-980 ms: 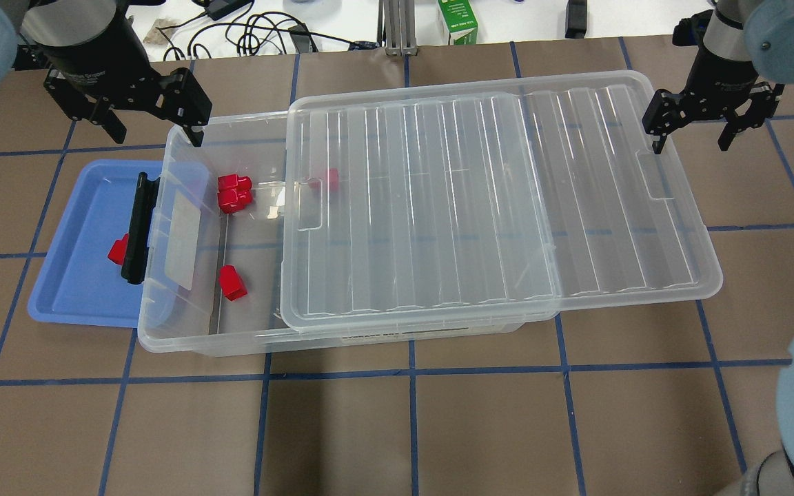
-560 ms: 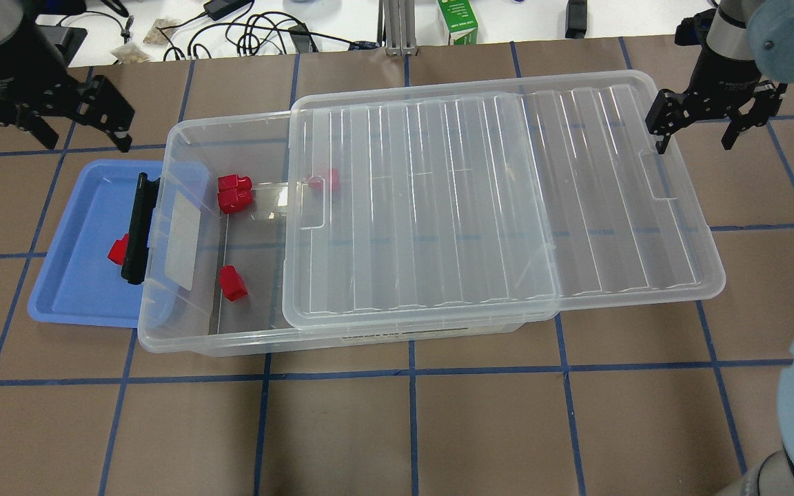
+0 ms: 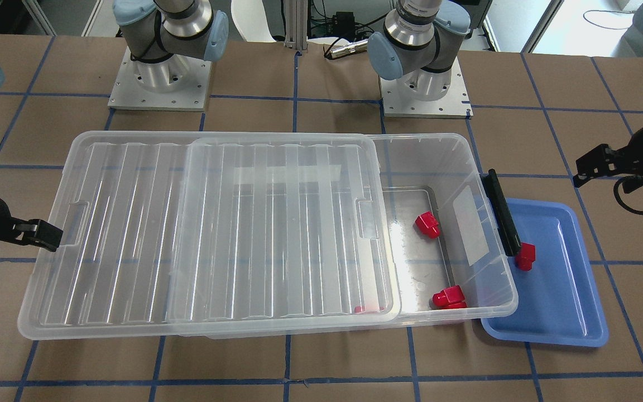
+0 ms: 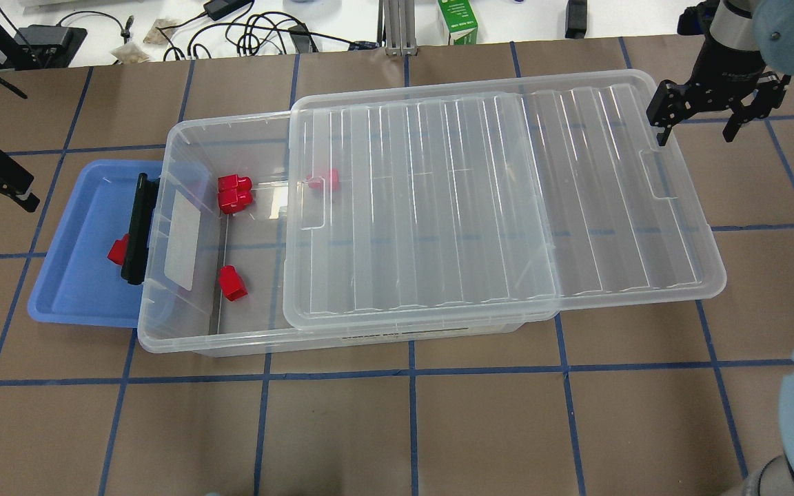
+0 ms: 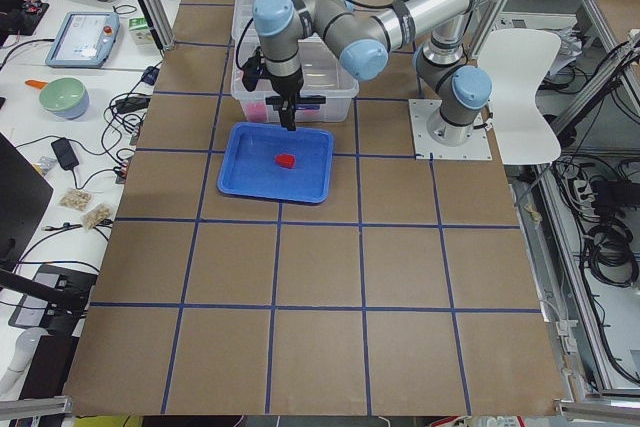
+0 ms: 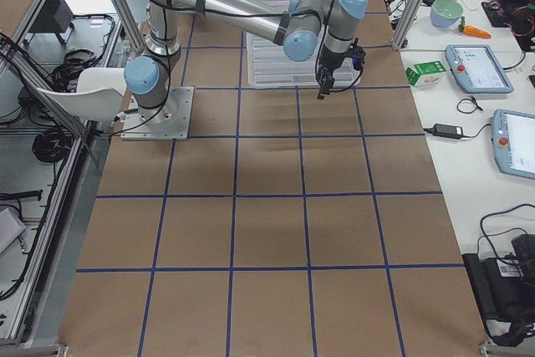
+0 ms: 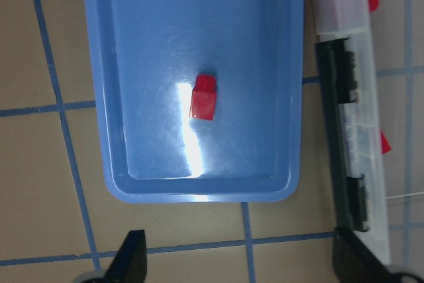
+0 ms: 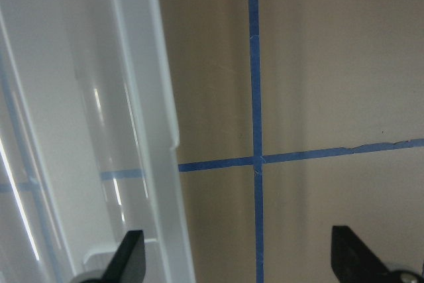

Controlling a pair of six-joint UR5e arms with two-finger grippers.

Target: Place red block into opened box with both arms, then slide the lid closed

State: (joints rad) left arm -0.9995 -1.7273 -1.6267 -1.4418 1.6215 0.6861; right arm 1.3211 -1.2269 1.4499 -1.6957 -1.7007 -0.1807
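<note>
One small bright red plastic block [image 7: 203, 99] lying flat near the middle of the shallow blue plastic tray [image 4: 59, 303], touched by nothing. Right beside the tray, the end of the large clear plastic storage box [image 4: 183, 342], with a black latch bar [image 4: 136, 231] on that end's rim. Resting on the box, the large ribbed clear plastic lid [image 4: 438, 207], slid toward the robot's right and overhanging there, the end by the tray uncovered. Inside, three more red blocks [image 3: 427, 224]: two on the uncovered floor, one under the lid's edge. Above the brown table [image 4: 411, 427] beside the tray, the left black two-finger gripper [image 7: 238, 263], jaws spread wide, holding nothing. At the lid's overhanging end, the right black gripper [image 8: 238, 263], likewise spread and empty, one finger over the lid's rim, the other over bare table.
</note>
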